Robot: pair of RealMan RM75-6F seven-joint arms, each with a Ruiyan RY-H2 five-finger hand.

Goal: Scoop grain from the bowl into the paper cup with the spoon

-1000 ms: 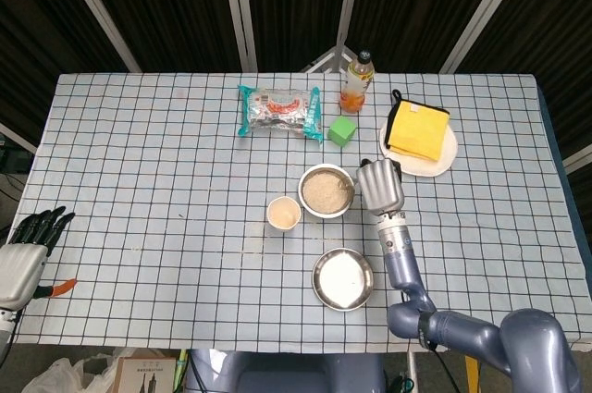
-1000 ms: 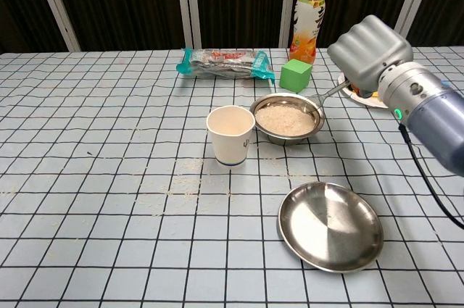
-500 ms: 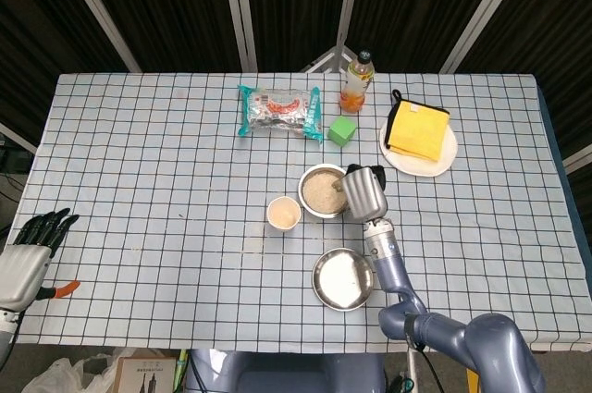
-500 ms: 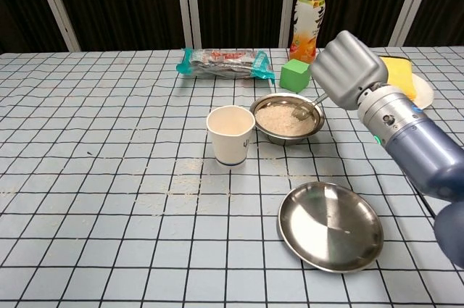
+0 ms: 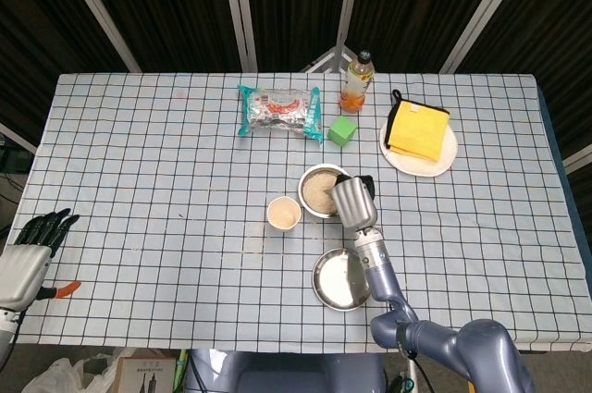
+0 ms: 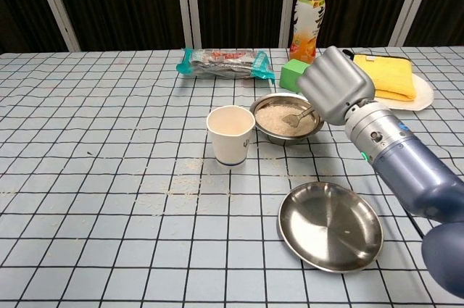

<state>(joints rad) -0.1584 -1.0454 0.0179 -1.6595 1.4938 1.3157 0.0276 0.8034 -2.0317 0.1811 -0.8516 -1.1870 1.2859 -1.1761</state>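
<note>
Steel spoon [image 6: 297, 117] clamped in my right hand [image 6: 335, 91], bowl end down in the grain, handle slanting up toward my fingers | bowl [image 6: 270, 132] beside paper cup [image 6: 230, 135] | labels unreadable | left hand [image 5: 26, 259] over table's left edge, fingers apart, holding nothing

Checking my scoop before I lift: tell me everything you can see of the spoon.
The spoon looks like grey metal. Its bowl end rests in the pale grain inside the steel bowl, its handle slanting up and right into the right hand, which grips it from above; the upper handle is hidden by the fingers. Whether grain sits in the spoon cannot be told. In the head view the hand covers it almost entirely.
</note>
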